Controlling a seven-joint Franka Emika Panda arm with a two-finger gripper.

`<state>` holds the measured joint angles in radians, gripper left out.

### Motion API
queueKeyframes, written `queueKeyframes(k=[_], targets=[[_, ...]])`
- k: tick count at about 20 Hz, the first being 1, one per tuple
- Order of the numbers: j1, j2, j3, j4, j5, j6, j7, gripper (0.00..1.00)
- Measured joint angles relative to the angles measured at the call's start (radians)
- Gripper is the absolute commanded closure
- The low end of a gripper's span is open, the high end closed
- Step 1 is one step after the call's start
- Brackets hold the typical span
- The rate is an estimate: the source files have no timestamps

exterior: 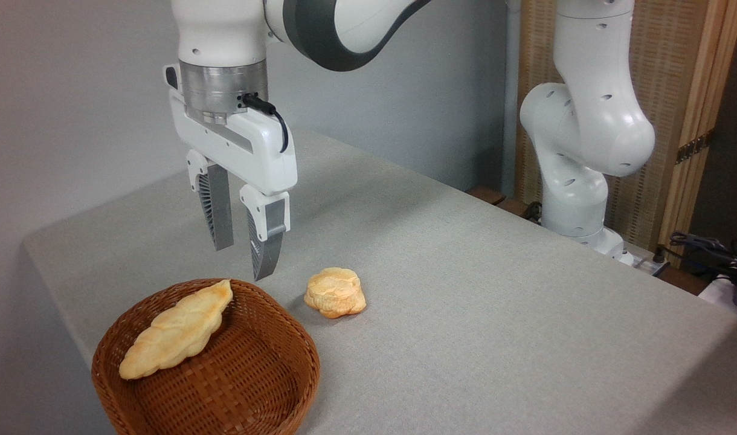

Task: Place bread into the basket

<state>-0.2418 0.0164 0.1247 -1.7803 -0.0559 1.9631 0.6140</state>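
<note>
Golden-orange and lumpy, the bread [336, 293] lies on the grey table [495, 314] just right of the basket [266, 386], while the empty gripper [243, 261], its jaws fully apart, hangs above and to the bread's left, near the basket's far rim.

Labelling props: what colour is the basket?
Reddish-brown woven wicker basket, clearest in the fixed camera view.

The basket [247, 386] at the table's near left corner is reddish-brown woven wicker, ribbed and slightly shiny; the bread [335, 293] looks crusty and matt; the table [495, 314] wears matt grey cloth; the gripper [243, 261] has glossy white plastic, ribbed grey fingers [216, 211]
</note>
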Motion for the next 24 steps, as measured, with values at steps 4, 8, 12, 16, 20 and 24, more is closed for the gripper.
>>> queueKeyframes(k=[4, 8, 12, 16, 20, 24], targets=[[-0.002, 0.013, -0.02, -0.002, 0.0, -0.038, 0.0, 0.0], [-0.003, 0.028, -0.036, -0.015, 0.0, -0.104, -0.001, 0.0], [0.001, 0.018, -0.035, -0.095, 0.0, -0.112, -0.001, 0.0], [0.005, -0.003, -0.03, -0.192, 0.004, -0.112, 0.0, 0.0], [0.003, -0.005, -0.032, -0.241, 0.021, -0.111, 0.002, 0.0], [-0.009, 0.006, -0.042, -0.253, 0.021, -0.104, 0.002, 0.0]])
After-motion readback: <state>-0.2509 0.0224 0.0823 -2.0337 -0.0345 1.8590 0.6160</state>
